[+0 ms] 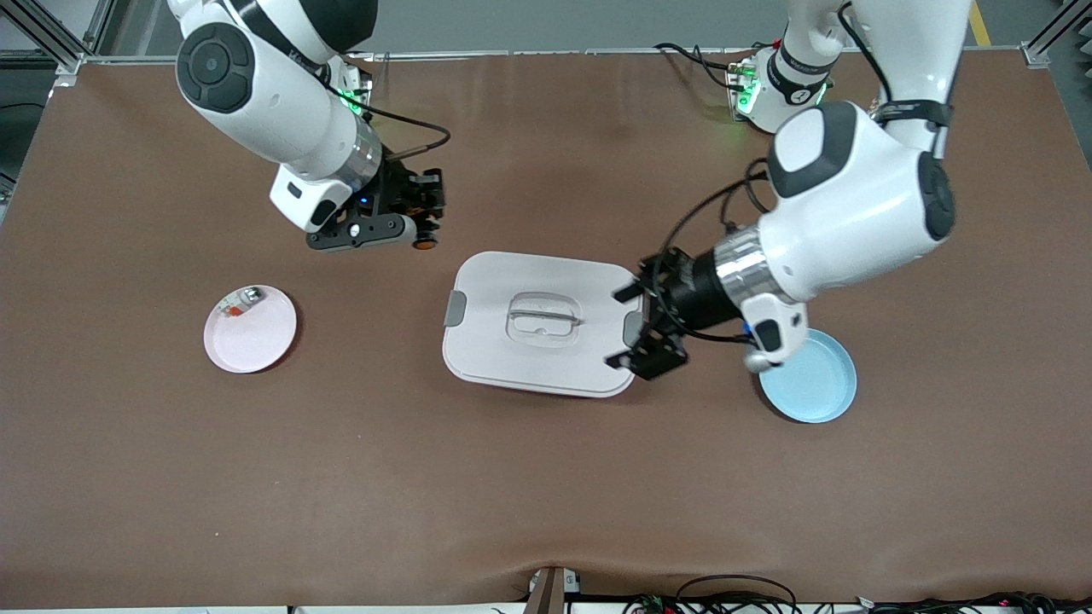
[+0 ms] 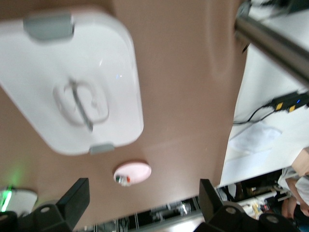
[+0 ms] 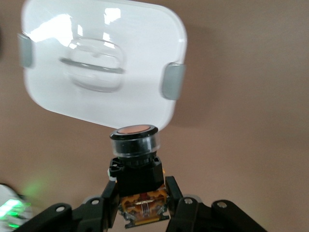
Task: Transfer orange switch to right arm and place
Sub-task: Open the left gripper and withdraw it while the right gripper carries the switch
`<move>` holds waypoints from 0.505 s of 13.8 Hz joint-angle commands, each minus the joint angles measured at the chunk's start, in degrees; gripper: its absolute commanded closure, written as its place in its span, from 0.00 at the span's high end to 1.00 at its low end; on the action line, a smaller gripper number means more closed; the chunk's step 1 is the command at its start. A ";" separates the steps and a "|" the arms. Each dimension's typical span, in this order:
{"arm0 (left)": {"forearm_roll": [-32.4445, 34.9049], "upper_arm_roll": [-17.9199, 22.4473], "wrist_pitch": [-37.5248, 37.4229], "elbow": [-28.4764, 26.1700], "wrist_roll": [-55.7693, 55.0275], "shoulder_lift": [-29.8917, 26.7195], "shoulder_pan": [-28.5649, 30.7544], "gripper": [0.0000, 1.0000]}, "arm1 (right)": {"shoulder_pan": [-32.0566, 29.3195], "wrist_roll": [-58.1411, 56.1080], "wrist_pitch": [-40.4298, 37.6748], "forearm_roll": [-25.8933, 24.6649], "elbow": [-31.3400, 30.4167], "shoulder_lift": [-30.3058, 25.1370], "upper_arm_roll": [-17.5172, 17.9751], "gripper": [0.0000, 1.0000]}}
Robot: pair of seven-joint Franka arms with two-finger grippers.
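The orange switch (image 3: 137,159), a stubby black part with a round orange end, is clamped in my right gripper (image 3: 141,191), which is shut on its black body. In the front view that gripper (image 1: 424,215) hangs with the switch (image 1: 421,242) over bare brown table, between the right arm's base and the white lidded box (image 1: 537,320). My left gripper (image 1: 630,328) is open and holds nothing. It hovers at the box's edge toward the left arm's end. In the left wrist view its fingers (image 2: 79,191) stand wide apart above the table.
A pink plate (image 1: 252,328) toward the right arm's end carries a small silver-and-red piece (image 1: 241,300); the plate (image 2: 133,171) also shows in the left wrist view. A blue plate (image 1: 810,379) lies partly under the left wrist. The box has grey latches and a grey handle.
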 commanded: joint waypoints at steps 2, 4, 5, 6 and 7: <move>13.13 0.02 -0.77 -1.16 7.58 -0.77 2.09 1.00 | -3.96 -14.89 -5.80 -5.39 -2.22 -4.02 0.51 0.00; 18.68 0.02 -1.03 -1.16 9.87 -0.42 4.20 1.00 | -6.25 -25.86 -5.72 -9.59 -5.30 -6.57 0.51 0.00; 20.70 0.11 -1.82 -1.43 10.41 -0.41 4.55 1.00 | -7.22 -30.36 -5.46 -11.79 -6.79 -7.62 0.51 0.00; 23.51 0.11 -3.22 -1.52 10.50 -0.41 5.25 1.00 | -8.80 -34.58 -4.85 -12.85 -8.46 -8.85 0.51 0.00; 27.45 0.02 -5.41 -1.52 10.59 -0.67 5.87 1.00 | -10.03 -38.54 -3.28 -13.73 -10.48 -10.17 0.51 0.00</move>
